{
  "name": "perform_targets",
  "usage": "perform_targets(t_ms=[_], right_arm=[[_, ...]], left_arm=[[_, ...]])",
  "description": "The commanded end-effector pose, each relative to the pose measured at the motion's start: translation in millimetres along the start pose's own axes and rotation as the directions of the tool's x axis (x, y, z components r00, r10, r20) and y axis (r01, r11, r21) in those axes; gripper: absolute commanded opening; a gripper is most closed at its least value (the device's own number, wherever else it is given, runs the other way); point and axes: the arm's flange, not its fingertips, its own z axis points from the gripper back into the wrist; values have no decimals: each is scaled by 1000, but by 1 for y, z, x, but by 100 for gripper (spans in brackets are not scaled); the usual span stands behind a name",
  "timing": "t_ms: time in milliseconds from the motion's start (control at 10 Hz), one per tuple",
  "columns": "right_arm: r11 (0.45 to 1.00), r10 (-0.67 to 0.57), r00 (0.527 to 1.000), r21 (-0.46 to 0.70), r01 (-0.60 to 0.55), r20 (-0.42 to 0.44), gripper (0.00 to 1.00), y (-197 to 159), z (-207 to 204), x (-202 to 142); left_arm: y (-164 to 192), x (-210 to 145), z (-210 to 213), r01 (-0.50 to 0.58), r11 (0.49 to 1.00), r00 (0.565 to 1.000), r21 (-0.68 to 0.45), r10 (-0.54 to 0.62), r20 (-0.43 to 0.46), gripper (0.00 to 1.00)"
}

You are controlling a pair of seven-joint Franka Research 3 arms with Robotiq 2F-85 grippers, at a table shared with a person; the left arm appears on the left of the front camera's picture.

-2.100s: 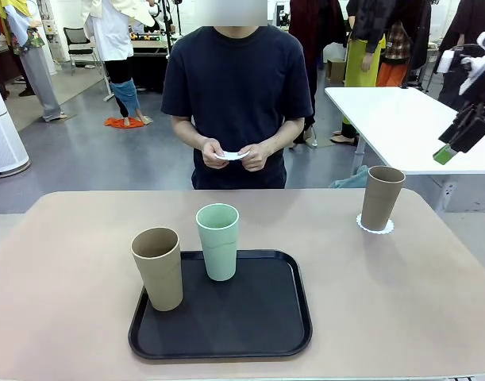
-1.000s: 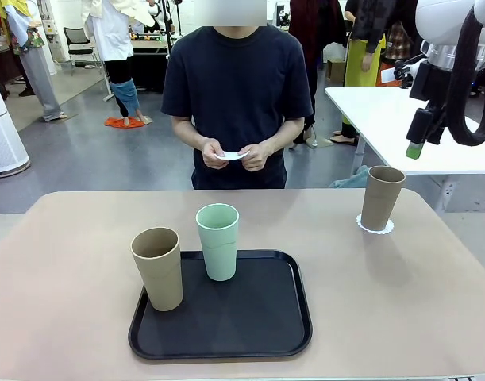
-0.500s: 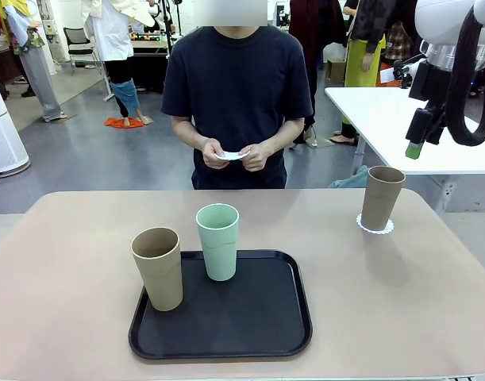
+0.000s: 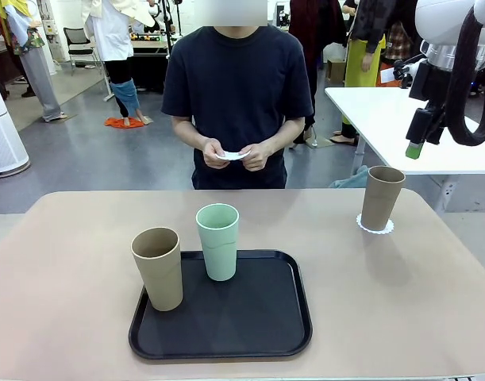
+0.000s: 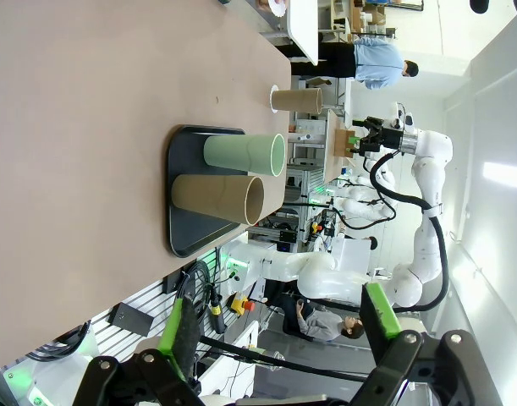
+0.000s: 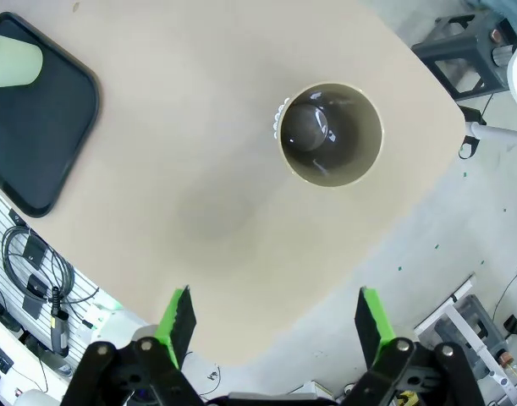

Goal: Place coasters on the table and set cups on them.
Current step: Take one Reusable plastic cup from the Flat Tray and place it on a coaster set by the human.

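A busy room is being seen beyond the large beige-tan rounded worktop [image 4: 401, 302], where a black rectangular tray [image 4: 258, 321] is lying. On the tray, a tall tan-brown tumbler [image 4: 158, 270] and a mint green tumbler [image 4: 218, 242] are standing. A second tan-brown tumbler [image 4: 382, 198] is standing on a white scalloped coaster [image 4: 375, 228] near the far right corner. More white discs [image 4: 235, 155] are being held in the person's hands [image 4: 256, 157]. The left tool [image 5: 279, 317] and right tool [image 6: 273, 317] are being held wide open, empty.

No text, label, brand, number or sign can be read; the cup [image 6: 330, 135] ahead of the right pincer [image 6: 275, 296] is plain; anything farther off is too small.
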Motion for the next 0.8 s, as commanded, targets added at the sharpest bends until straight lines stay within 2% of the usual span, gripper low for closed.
perform_targets(t_ms=[0, 300, 500, 600, 700], right_arm=[[1000, 0, 1000, 0, 0, 0, 100, 0, 0, 0], [973, -82, 990, 225, 55, 113, 100, 28, -44, -66], [958, -133, 974, 275, 79, 183, 100, 39, -57, -86], [911, -152, 938, 413, 10, 313, 100, 32, -65, -104], [829, -246, 865, 558, -47, 438, 100, 13, -75, -121]], left_arm=[[-1, 0, 1, 7, 1000, 1000, -7, -7, 19, 100], [-1, 0, 1, 7, 1000, 1000, -7, -7, 19, 100], [-1, 0, 1, 7, 1000, 1000, -7, -7, 19, 100], [-1, 0, 1, 7, 1000, 1000, -7, -7, 19, 100], [-1, 0, 1, 7, 1000, 1000, -7, -7, 19, 100]])
